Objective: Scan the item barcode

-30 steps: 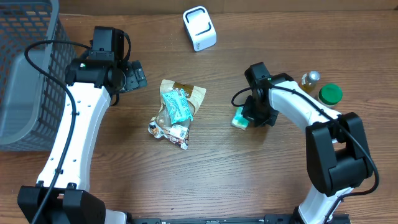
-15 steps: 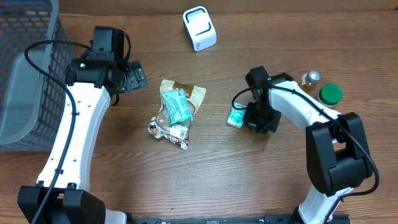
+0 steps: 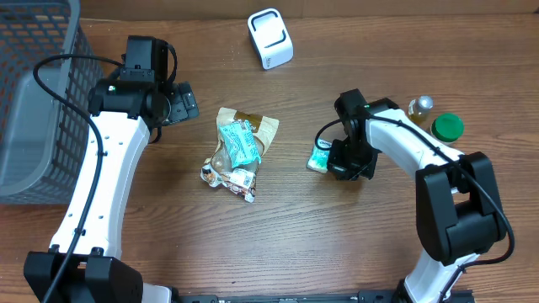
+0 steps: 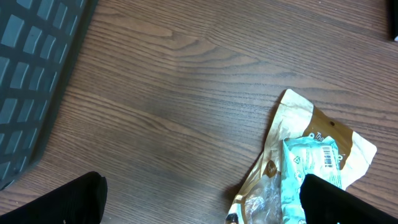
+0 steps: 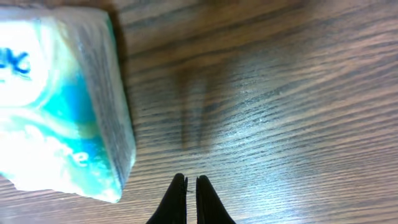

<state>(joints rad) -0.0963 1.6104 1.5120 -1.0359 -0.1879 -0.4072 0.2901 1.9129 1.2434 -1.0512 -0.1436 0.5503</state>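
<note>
From overhead, the teal-and-white tissue pack [image 3: 320, 158] lies right of centre on the wooden bench [image 3: 337, 244]. It sits just beside the right jaws, which are closed and hold nothing. Its print is too small to read here. The white scanner [image 3: 270, 38] stands near the bench's top edge, well apart from the pack, with bare wood between them. At centre lies a heap of snack packets [image 3: 238, 151], and open bench runs below it to the bottom of the frame. The grey basket [image 3: 34, 101] fills the upper left corner. A gold-capped bottle [image 3: 419, 106] and a green lid [image 3: 447, 127] crowd the right edge behind the right arm [image 3: 404, 147]. The left arm [image 3: 109, 168] reaches up the left side, its jaws spread wide and empty between the basket and the heap. In the left wrist view, two dark fingers [image 4: 62, 202] show at the bottom corners, far apart, the left one over bare wood, the right one over the snack packets. The basket's mesh [image 4: 31, 74] slants down the left edge. At lower right lies a tan pouch [image 4: 298, 118] with brown lettering cut off. On it rests a pale green packet [image 4: 311, 174] bearing a black barcode [image 4: 328, 158]. In the right wrist view, the tissue pack [image 5: 56, 106] fills the upper left. Its blue letters are blurred and cropped beyond reading. The closed fingertips [image 5: 180, 202] point up at bottom centre, just off the pack's lower corner, with clear wood to the right.
</note>
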